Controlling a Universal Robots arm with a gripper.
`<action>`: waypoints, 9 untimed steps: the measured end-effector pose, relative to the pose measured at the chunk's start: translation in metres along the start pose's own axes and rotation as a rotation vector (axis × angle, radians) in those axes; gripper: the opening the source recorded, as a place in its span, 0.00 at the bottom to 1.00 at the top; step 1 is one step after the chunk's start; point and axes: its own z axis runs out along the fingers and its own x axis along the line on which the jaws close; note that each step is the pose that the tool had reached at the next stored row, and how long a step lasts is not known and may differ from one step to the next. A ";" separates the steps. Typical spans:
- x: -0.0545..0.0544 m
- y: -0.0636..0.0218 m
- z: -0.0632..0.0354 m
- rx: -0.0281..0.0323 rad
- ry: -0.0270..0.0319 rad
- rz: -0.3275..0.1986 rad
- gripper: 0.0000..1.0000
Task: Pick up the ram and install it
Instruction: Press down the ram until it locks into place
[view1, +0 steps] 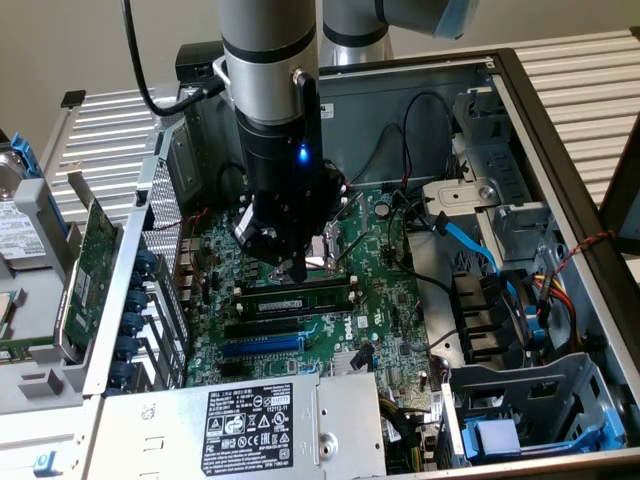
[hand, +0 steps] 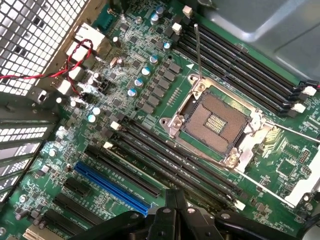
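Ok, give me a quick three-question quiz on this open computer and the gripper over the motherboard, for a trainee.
1. True or false: the CPU socket has a processor seated in it.
2. The long slot lying next to the black ones is: A red, B blue, C yellow.
3. Fill in: the gripper hangs over the motherboard with its jaws ____ (open or shut).

Key: 1 false, the contacts lie bare; 2 B; 3 shut.
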 end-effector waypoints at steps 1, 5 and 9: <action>0.000 0.0000 0.0000 -0.0007 0.0013 0.010 0.11; 0.000 0.0000 0.0000 -0.0031 0.0062 0.051 0.11; 0.000 0.0000 0.0000 -0.0056 0.0112 0.092 0.11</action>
